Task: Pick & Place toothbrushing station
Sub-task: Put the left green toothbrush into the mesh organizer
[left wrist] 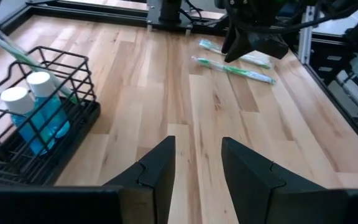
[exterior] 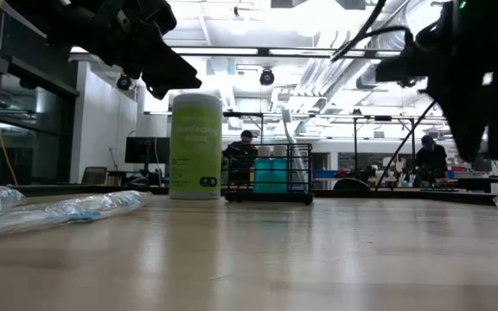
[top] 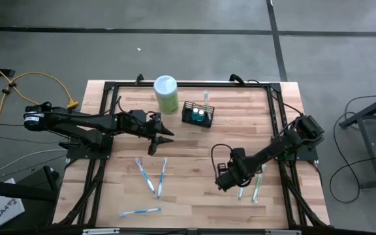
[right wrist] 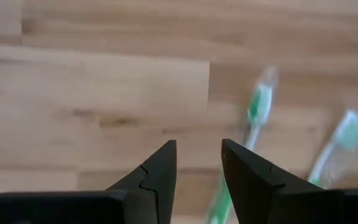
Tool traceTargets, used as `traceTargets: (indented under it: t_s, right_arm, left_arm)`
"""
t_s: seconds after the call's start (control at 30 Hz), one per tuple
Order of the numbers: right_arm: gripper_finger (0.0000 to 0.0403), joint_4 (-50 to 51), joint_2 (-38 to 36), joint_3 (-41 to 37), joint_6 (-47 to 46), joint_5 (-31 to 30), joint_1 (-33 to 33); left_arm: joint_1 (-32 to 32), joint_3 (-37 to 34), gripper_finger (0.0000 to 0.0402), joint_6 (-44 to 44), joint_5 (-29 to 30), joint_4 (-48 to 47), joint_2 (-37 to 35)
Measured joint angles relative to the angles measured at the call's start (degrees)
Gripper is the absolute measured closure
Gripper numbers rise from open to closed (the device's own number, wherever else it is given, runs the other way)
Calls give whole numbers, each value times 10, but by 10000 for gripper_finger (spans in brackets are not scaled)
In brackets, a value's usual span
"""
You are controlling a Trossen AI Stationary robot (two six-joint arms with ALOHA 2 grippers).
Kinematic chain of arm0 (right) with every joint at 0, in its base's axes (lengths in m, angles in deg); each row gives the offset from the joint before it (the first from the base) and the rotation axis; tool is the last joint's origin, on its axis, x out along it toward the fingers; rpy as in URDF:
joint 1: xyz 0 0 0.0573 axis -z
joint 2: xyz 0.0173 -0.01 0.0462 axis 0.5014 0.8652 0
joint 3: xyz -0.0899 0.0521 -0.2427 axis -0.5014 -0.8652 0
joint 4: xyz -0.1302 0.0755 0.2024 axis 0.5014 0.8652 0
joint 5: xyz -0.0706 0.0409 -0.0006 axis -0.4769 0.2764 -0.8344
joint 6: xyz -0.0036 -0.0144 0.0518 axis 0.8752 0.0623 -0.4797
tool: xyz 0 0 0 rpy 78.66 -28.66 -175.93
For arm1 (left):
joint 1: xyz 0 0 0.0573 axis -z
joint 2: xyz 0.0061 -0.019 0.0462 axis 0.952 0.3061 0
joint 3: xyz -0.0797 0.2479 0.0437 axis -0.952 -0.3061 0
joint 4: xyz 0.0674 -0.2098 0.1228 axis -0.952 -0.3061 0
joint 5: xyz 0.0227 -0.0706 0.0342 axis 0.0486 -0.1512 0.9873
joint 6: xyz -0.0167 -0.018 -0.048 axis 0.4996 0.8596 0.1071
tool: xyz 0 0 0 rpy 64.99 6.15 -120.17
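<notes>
Caddy (top: pixel 198 115) sits on the bench (top: pixel 194 196) beside a canister (top: pixel 166 94). Left pincer (top: pixel 165 136) hovers nearby, spread, empty. Right pincer (right wrist: pixel 197 171), spread, hangs over green toothbrushes (right wrist: pixel 253 118).

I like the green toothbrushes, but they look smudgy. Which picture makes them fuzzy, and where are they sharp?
In the right wrist view the two green wrapped toothbrushes are blurred and soft-edged, and the wood grain nearby is blurred too. In the left wrist view they lie crisp on the wooden table. In the low view, bright ceiling lights turn both arms into dark silhouettes.
</notes>
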Motion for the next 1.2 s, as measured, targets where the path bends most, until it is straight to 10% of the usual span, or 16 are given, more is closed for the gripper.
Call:
traceTargets:
  t_s: [0.67, 1.2]
  right_arm:
    - [284, 18, 0, 37, -222, 92, -38]
    - [284, 30, 45, 27, -231, 119, -29]
  left_arm:
    - [55, 0, 274, -18, -7, 9, 0]
    - [82, 0, 274, -35, -7, 9, 0]
